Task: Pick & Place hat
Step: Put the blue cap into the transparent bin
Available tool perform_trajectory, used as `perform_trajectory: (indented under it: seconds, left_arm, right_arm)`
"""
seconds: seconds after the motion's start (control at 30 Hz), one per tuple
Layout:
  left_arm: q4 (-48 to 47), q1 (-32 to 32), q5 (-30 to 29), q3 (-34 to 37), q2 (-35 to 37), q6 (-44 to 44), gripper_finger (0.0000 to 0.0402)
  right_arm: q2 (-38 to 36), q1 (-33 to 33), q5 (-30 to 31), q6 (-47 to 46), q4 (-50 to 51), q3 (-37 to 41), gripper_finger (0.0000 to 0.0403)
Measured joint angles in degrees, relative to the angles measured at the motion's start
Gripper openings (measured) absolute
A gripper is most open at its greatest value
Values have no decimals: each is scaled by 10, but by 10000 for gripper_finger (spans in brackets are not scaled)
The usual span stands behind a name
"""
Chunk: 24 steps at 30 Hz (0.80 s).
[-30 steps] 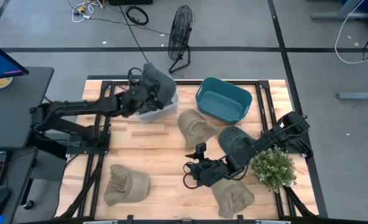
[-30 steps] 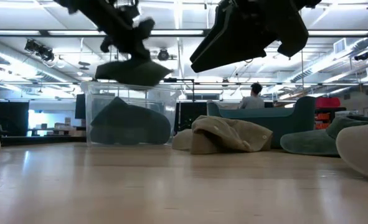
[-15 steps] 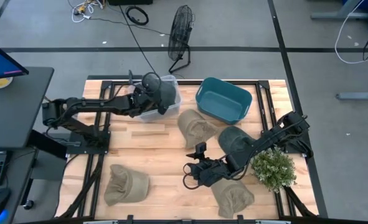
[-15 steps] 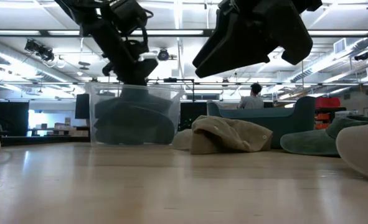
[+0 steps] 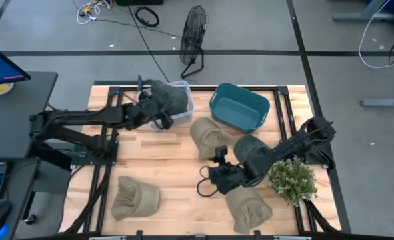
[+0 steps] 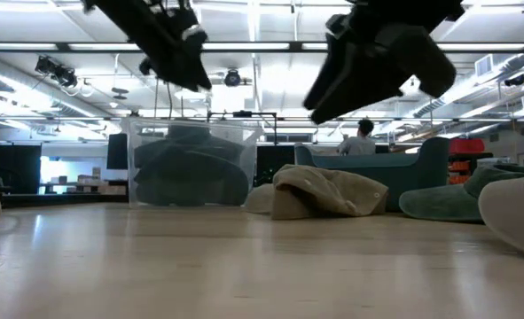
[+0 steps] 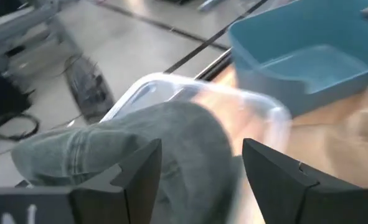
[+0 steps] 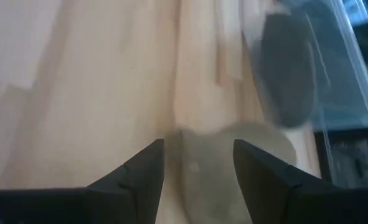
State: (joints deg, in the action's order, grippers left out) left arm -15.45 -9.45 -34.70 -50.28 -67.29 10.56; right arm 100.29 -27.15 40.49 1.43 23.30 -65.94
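While piled in the clear bin [image 5: 181, 101] at the table's far edge, dark hat [image 5: 167, 99] lies flat, long axis across; left gripper [image 5: 158, 117] spread empty beside; right gripper [image 5: 213, 180] parted over bare wood.

Looked over all four views and honestly there's no readable text anywhere, no labels, brands, numbers or signs on anything.
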Motion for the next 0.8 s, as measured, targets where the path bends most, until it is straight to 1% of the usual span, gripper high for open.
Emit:
perform_trajectory:
  seconds: [0.1, 0.13, 0.23, 0.33, 0.5, 0.67, 0.73, 0.8]
  left_arm:
    - [-15, 35, 0, 0, 42, -10, 229]
    - [-19, 47, 0, -1, 53, -10, 227]
    - [-43, 84, 12, 0, 74, -8, 219]
    - [-56, 123, 33, 0, 79, -7, 214]
    - [-56, 179, 36, 0, 69, -5, 211]
    - [-56, 212, 34, 0, 58, 39, 211]
    - [-60, 221, 35, 0, 51, 43, 211]
    - [-57, 228, 34, 0, 45, 55, 211]
  right_arm:
    - [-42, 1, -3, -47, 74, 0, 196]
    - [-57, 2, -14, -64, 96, 0, 196]
    - [-95, 10, -72, -111, 173, -1, 196]
    - [-109, 25, -133, -146, 236, -1, 196]
    - [-105, 56, -227, -117, 341, 0, 196]
    - [-105, 100, -285, -78, 448, 0, 196]
    - [-105, 116, -319, -66, 476, 0, 196]
    - [-106, 130, -351, -54, 481, 12, 196]
